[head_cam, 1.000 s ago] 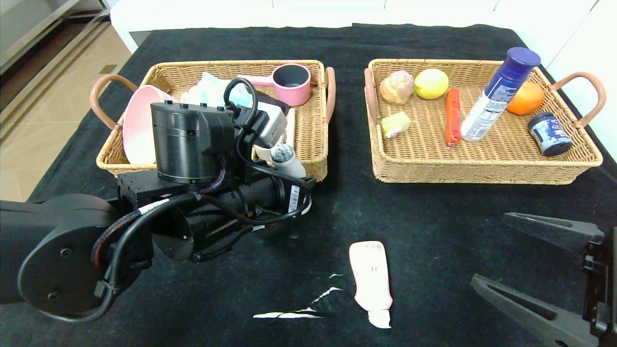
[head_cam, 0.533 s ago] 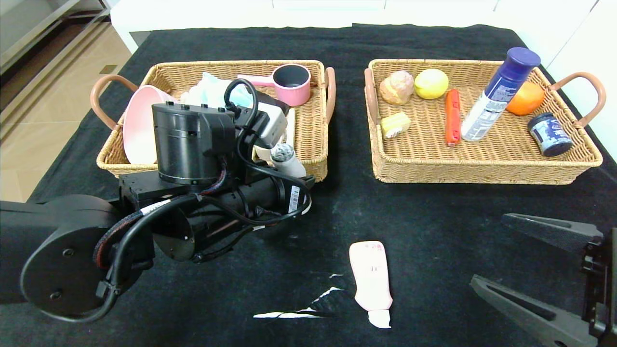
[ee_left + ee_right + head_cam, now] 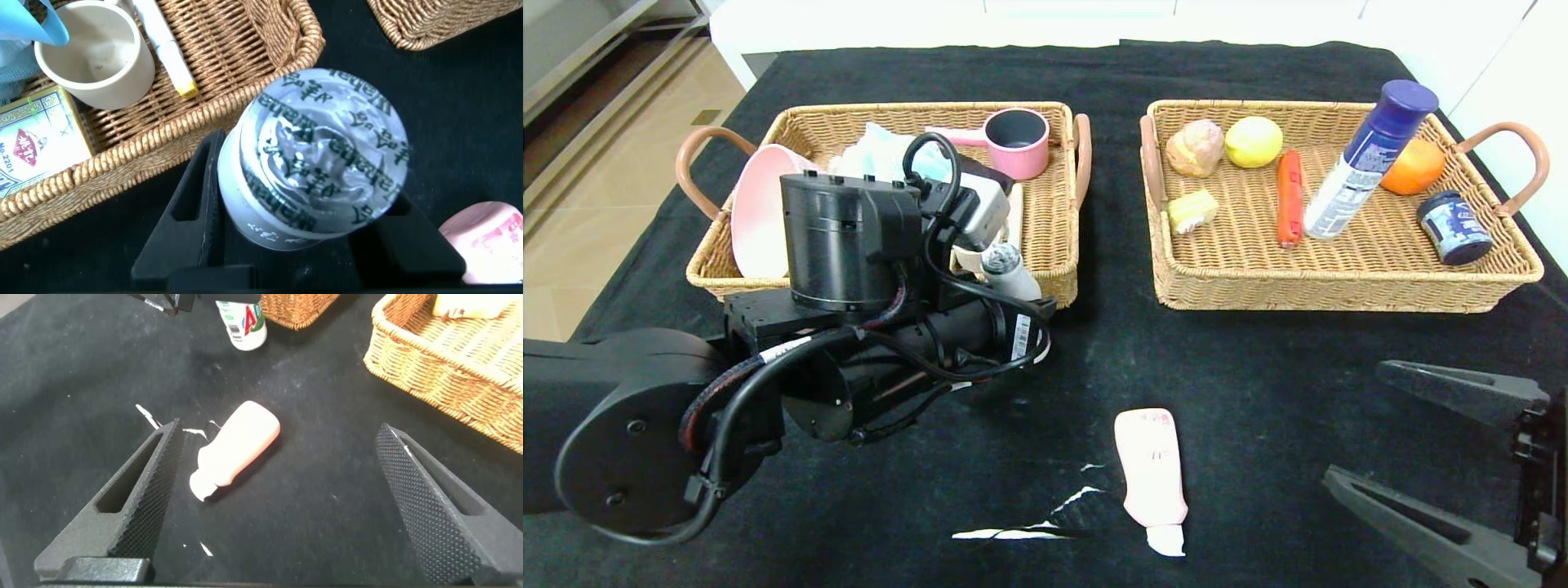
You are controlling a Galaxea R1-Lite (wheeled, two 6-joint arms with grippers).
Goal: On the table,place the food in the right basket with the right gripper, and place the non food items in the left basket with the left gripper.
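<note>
Bottle [image 3: 315, 159] sits clamped in my left claw [image 3: 286, 237], held just over the front rim of the left basket [image 3: 1045, 245], beside its near right corner. Inside that basket I see a cup [image 3: 94, 53], a pen [image 3: 163, 45] and a carton [image 3: 41, 135] through the left wrist camera, plus a pink pot [image 3: 1017, 140] further back. My right claw [image 3: 1445, 457] hangs low over the bench [image 3: 1258, 351] at the near right, fingers spread wide and gripping nothing. A pink tube [image 3: 1152, 475] lies flat on the bench between the two arms. The right basket [image 3: 1339, 286] holds an orange [image 3: 1413, 166], a lemon [image 3: 1253, 140] and a spray can [image 3: 1368, 159].
</note>
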